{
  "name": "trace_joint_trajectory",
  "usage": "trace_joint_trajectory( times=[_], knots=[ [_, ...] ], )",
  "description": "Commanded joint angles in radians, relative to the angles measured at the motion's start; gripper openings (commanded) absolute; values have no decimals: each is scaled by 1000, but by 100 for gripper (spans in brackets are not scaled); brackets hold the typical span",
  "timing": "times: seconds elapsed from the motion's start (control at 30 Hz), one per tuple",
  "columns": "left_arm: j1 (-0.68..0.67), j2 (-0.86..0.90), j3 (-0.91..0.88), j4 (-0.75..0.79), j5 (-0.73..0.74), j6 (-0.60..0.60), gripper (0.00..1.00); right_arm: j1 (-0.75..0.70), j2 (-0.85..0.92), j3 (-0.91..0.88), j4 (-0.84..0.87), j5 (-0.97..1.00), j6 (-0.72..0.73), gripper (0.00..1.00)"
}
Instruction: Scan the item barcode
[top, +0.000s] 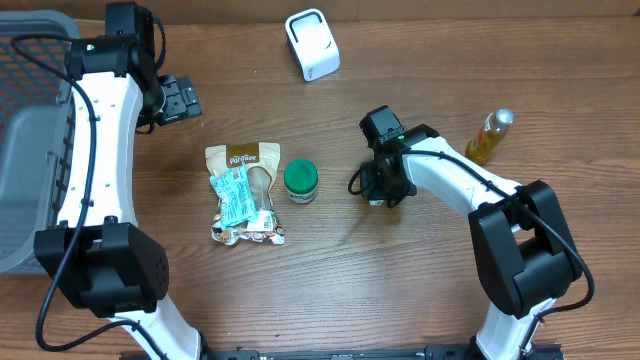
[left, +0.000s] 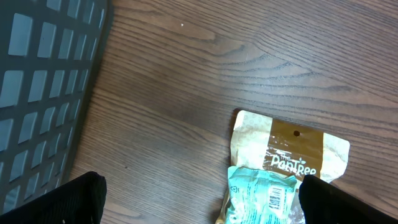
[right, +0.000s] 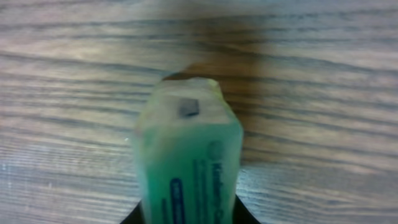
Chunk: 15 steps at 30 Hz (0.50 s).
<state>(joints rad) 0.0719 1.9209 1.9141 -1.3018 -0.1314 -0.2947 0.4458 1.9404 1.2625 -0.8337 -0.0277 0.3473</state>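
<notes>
- The right gripper (top: 380, 188) sat low over the wooden table (top: 330, 290), just right of the green-lidded jar (top: 301, 181). Its jaws were set narrow, clamped on a green packet (right: 186, 155).
- In the right wrist view the packet filled the gap between the dark fingers (right: 134, 218), its far end pointing toward the tabletop. Its blue print was too blurred to read. From overhead the packet was hidden under the gripper.
- The left gripper (top: 182, 100) hung up and to the left of the jar, jaws spread wide and holding nothing. Its fingertips (left: 78, 199) showed at the lower corners of the left wrist view.
- A brown pouch (top: 245, 190) lay just left of the jar, with a teal packet (top: 232, 197) resting on top of it.
- The white scanner (top: 312, 44) stood well beyond the jar, near the table's far edge.
- A yellow bottle (top: 490, 137) lay far to the jar's right, past the right arm. A grey basket (top: 30, 150) sat far to its left.
</notes>
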Motion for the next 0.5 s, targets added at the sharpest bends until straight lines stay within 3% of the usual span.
trace_joint_trajectory(
  times=[0.0, 0.17, 0.27, 0.33, 0.47],
  knots=[
    [-8, -5, 18, 1, 2, 11, 100, -2, 0, 10, 10, 27, -9, 57],
    [-8, -5, 18, 1, 1, 10, 100, -2, 0, 10, 70, 27, -16, 56],
    [-8, -5, 18, 1, 2, 11, 100, -2, 0, 10, 108, 27, -16, 34],
    [-8, -5, 18, 1, 2, 10, 100, -2, 0, 10, 103, 33, -16, 25],
    [-8, -5, 18, 1, 2, 11, 99, -3, -1, 14, 62, 159, -16, 25]
  ],
)
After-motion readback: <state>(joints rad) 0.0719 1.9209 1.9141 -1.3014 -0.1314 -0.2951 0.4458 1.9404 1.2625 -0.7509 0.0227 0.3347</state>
